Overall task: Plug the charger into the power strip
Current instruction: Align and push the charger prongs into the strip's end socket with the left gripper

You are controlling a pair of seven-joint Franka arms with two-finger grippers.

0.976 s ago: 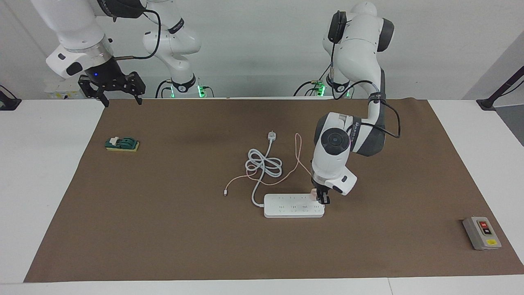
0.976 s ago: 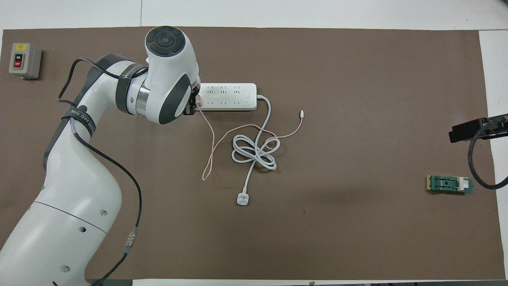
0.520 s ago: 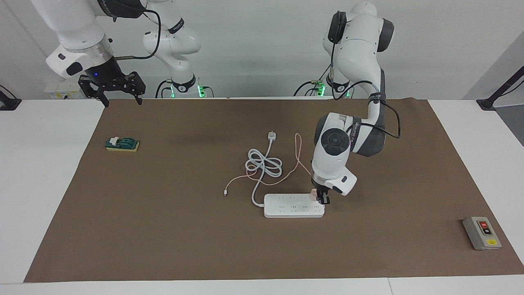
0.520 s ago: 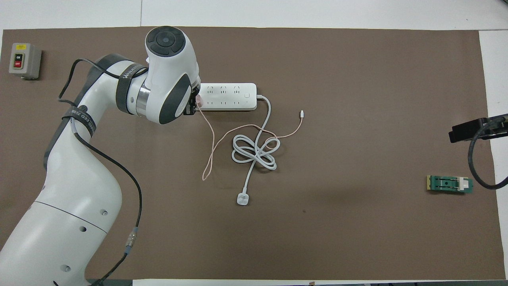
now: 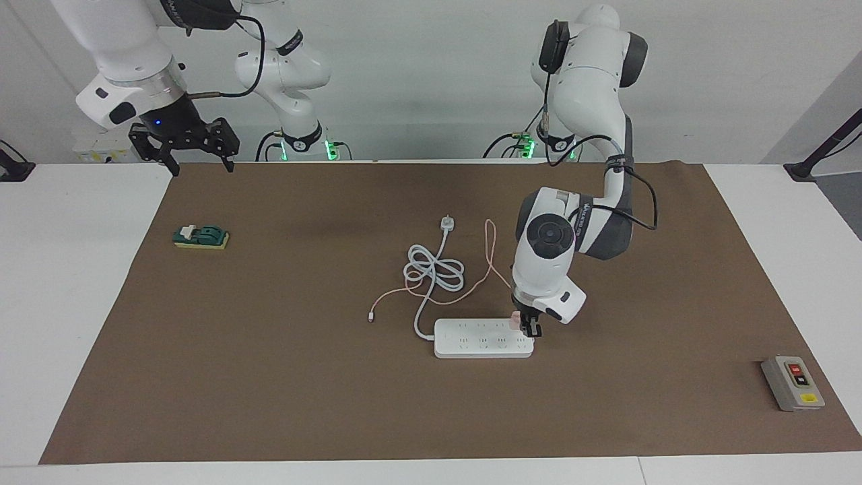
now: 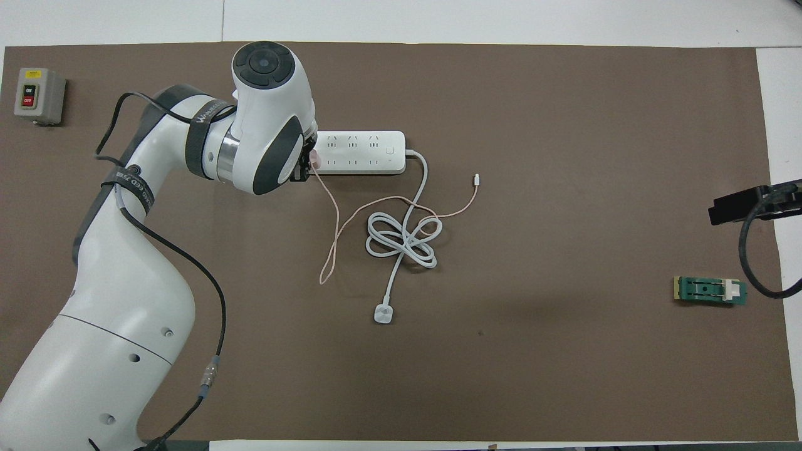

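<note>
Left hand (image 5: 530, 326) clamped on the small pale-pink cube charger (image 5: 515, 318) at the long white power strip (image 5: 481, 339).

The charger sits on the strip's end toward the left arm, at mid-table; its thin pink cable (image 6: 338, 219) trails off at 6 o'clock in the overhead view. The right hand (image 5: 195, 156) waits, fingers apart, above the table's edge.

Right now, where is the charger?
The charger is in the shut left gripper, at the power strip's end toward the left arm, on its row nearer the robots.
</note>
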